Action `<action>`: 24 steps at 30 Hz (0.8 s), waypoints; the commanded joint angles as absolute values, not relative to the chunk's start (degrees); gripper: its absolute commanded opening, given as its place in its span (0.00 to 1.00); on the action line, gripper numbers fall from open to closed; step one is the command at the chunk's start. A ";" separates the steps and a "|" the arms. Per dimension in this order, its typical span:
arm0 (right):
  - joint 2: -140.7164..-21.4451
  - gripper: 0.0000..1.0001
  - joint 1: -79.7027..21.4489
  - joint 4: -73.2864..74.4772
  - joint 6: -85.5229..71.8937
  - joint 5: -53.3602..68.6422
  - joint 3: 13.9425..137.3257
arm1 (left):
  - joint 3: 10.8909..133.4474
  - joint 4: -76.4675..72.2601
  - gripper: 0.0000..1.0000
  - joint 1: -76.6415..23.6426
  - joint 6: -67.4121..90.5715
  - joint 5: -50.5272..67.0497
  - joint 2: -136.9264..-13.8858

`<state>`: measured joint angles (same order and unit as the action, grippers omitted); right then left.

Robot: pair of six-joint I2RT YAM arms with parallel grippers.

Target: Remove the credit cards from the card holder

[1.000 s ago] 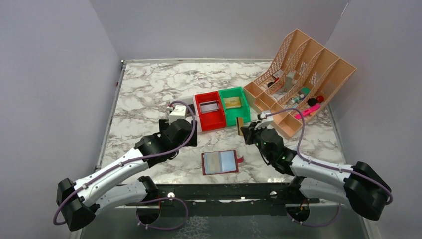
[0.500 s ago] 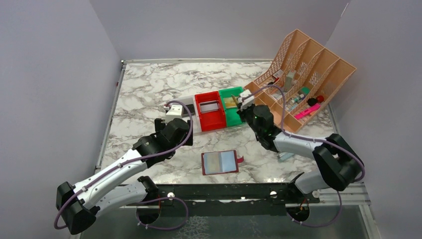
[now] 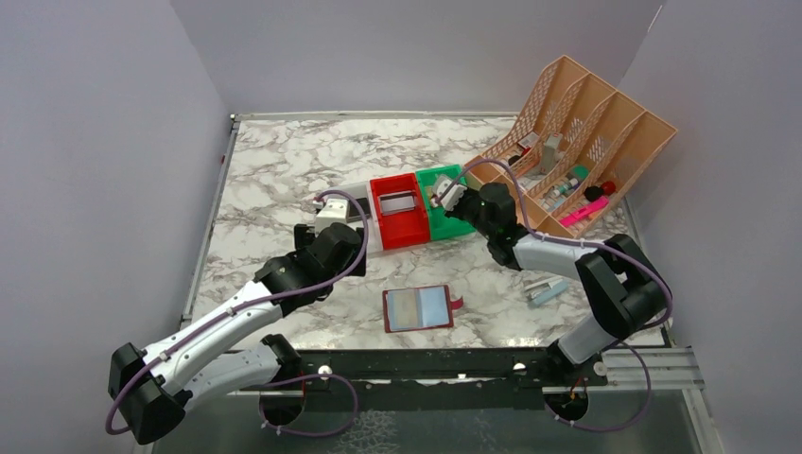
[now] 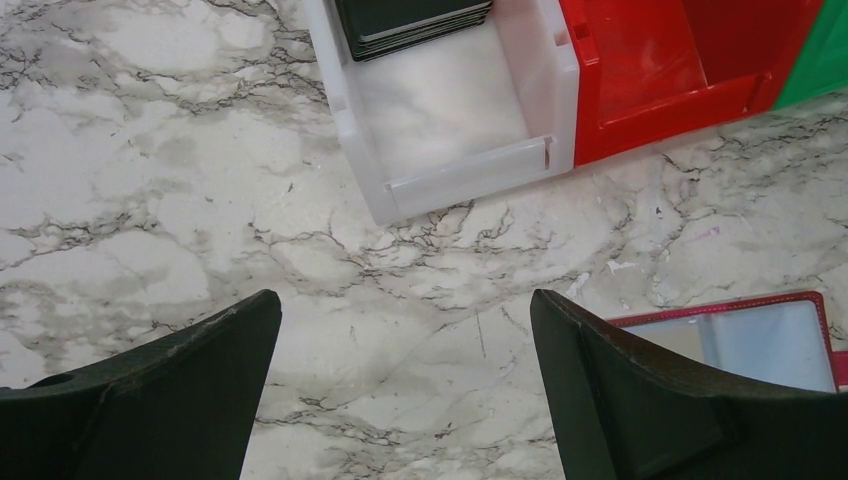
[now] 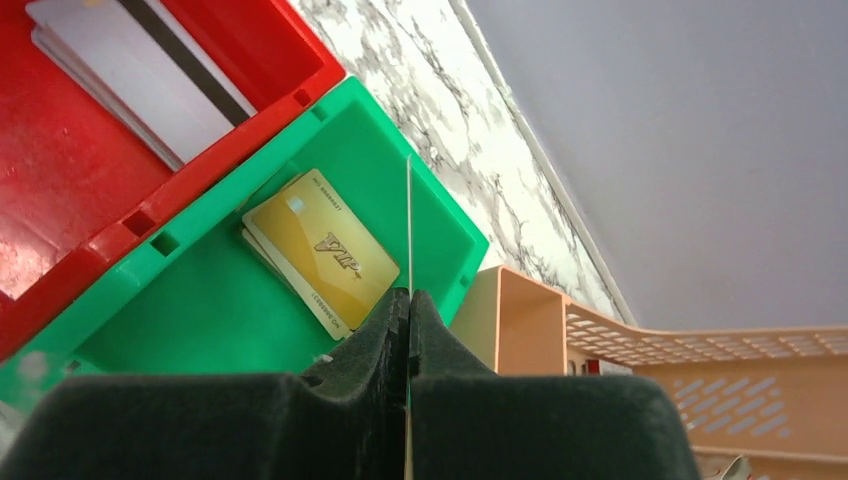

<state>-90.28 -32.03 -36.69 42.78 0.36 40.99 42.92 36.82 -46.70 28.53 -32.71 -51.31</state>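
1. While your right jaws hang over the green bin (image 5: 200,310), they pinch one card (image 5: 409,215) edge-on, above the gold cards (image 5: 320,250).
2. Your left jaws stand wide open over the desk (image 4: 150,200).
3. Your card holder (image 3: 418,308) lies open near the front edge.

The top view looks down from high behind the near edge over the whole desk (image 3: 284,170). Both wrist views sit close, the right slanting outward; all three share the red bin (image 3: 405,230)

We list: left black two-finger gripper (image 4: 405,305), jaws spread wide; right black gripper (image 5: 409,300), extended far, clamping thin edge-on card (image 5: 409,220).
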 commanded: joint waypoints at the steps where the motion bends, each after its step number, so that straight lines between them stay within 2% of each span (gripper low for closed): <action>1: -92.37 0.04 -31.67 -37.23 51.16 4.21 42.20 | 43.57 37.27 0.99 -46.00 27.12 -31.76 -52.90; 7: -94.39 0.05 -31.47 -32.13 54.76 8.74 44.09 | 43.59 37.18 0.99 -45.42 26.93 -31.30 -53.06; 24: -103.55 0.09 -28.65 -24.47 60.65 11.71 52.80 | 43.52 37.00 0.99 -44.83 26.32 -30.33 -53.07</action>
<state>-101.69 -28.86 -26.96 58.63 9.13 50.57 42.92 36.93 -45.32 27.09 -31.40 -53.12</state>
